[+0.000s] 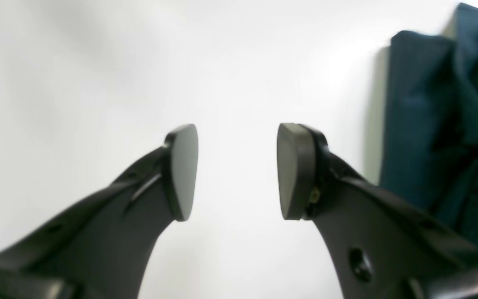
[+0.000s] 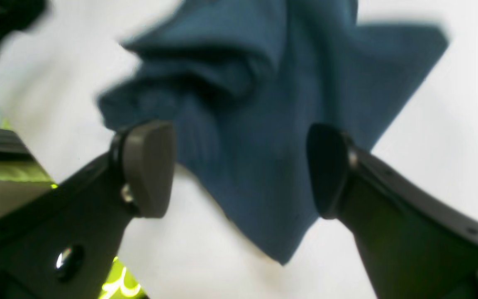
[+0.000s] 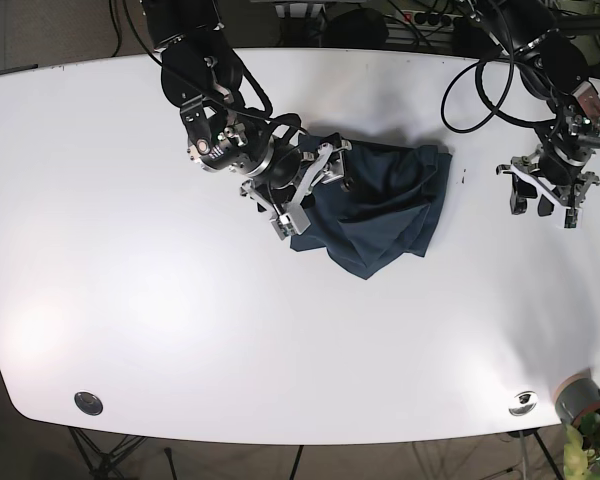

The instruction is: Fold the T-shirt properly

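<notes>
T-shirt [image 3: 380, 205] sits mid-table [image 3: 180, 330], bunched into a rough dark-blue wad with loose layers and a pointed corner sticking out; looks partly gathered, not a neat fold, so squaring and the final folds seem left. Right pincer [image 2: 239, 170] is spread wide over the shirt's edge, cloth showing between the pads, nothing pinched. Left pincer [image 1: 237, 170] is only half open, empty, over bare table well apart from the shirt, which shows only at its view's right edge.
</notes>
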`<action>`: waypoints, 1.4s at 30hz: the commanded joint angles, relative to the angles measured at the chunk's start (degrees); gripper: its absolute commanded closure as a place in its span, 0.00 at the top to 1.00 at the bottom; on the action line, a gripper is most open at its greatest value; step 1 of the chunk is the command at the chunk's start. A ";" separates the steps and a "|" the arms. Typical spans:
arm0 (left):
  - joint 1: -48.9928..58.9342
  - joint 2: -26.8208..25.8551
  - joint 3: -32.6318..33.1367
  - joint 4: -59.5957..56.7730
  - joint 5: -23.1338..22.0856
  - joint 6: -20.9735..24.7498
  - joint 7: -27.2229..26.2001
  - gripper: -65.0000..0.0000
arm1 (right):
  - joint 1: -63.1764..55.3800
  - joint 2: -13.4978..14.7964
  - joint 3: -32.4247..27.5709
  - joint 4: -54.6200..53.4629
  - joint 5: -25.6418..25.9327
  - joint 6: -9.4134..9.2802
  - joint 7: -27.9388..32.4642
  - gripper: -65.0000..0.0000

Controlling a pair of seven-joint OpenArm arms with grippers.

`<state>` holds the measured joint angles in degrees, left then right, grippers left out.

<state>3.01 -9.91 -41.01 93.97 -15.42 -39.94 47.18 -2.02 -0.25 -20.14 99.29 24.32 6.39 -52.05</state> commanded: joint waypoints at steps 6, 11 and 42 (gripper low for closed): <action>0.56 -2.70 -0.17 0.93 -0.98 -0.06 -1.07 0.42 | 6.11 -4.36 -3.64 -9.48 1.05 0.51 1.37 0.51; 2.23 -2.53 -0.08 1.28 -1.06 -0.06 -1.07 0.42 | 9.63 -7.79 -3.81 -14.67 1.05 0.51 1.37 0.51; 5.57 -1.21 15.65 13.23 -0.62 -0.06 -1.24 0.42 | 23.08 -2.69 -6.80 -18.10 17.66 -0.02 9.46 0.50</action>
<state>8.25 -11.46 -26.55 104.99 -15.35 -39.94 46.92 20.62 -4.47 -27.33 78.19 41.82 6.24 -43.77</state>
